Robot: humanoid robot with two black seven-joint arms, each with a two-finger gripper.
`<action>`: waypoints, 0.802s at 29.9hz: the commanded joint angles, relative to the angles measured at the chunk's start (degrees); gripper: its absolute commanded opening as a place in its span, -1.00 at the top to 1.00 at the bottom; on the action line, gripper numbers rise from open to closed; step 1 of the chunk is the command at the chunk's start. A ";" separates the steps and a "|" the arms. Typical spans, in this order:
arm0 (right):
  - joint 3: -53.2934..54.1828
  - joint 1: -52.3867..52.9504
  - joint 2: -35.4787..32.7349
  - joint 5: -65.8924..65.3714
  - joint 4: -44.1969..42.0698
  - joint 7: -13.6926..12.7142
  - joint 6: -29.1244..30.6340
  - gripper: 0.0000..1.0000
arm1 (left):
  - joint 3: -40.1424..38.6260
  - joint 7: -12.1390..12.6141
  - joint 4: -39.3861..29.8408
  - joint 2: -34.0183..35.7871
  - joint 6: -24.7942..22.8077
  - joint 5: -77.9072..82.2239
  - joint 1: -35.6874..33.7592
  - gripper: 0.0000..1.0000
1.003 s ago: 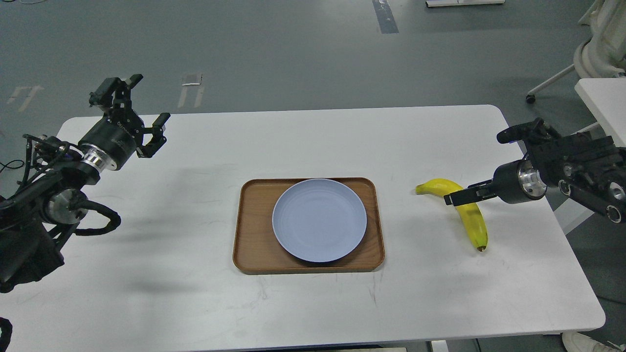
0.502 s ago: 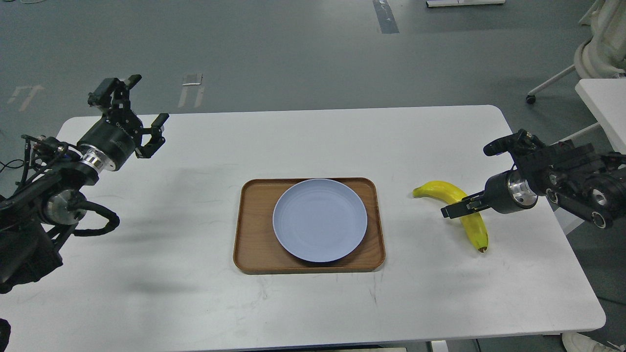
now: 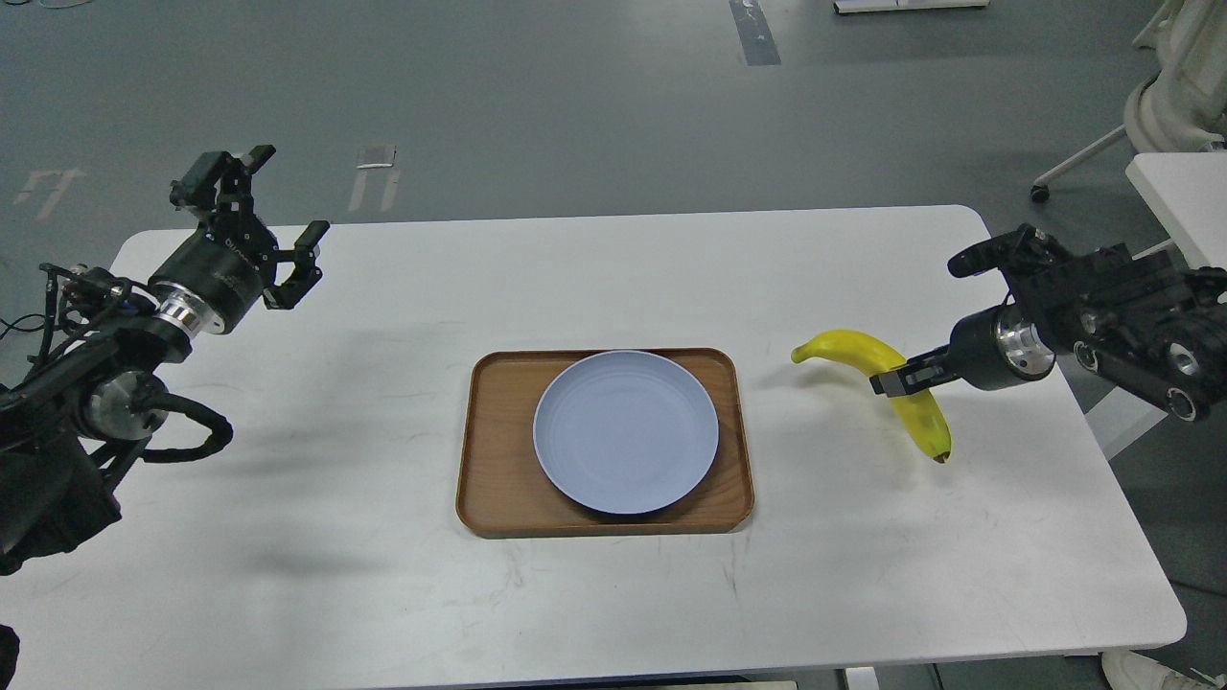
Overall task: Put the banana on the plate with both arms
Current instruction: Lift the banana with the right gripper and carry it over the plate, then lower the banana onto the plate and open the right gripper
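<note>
One banana [image 3: 877, 369], one plate [image 3: 626, 430], one tray [image 3: 491, 479]: the right gripper [image 3: 896, 381] pinches the banana at mid-length, right of the tray, with open table [image 3: 613, 278] between. The left gripper [image 3: 259, 206], fingers spread and empty, hovers at the table's far-left corner.

The plate [image 3: 625, 431] sits on the tray [image 3: 498, 479] (mid-table [image 3: 575, 278]); the banana [image 3: 877, 383] is to its right.
</note>
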 commanded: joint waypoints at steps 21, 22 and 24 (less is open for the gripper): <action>-5.07 9.58 28.34 6.27 -2.30 0.00 0.98 1.00 | -0.24 -0.11 0.00 0.80 0.00 -0.13 -0.52 -0.97; -5.07 9.32 28.95 6.27 -2.73 0.00 0.98 0.97 | -0.24 -0.11 0.00 0.80 0.00 -0.13 -0.52 -0.97; -5.16 9.05 29.31 6.27 -3.00 0.00 0.98 0.92 | -0.24 -0.11 0.00 0.80 0.00 -0.13 -0.52 -0.97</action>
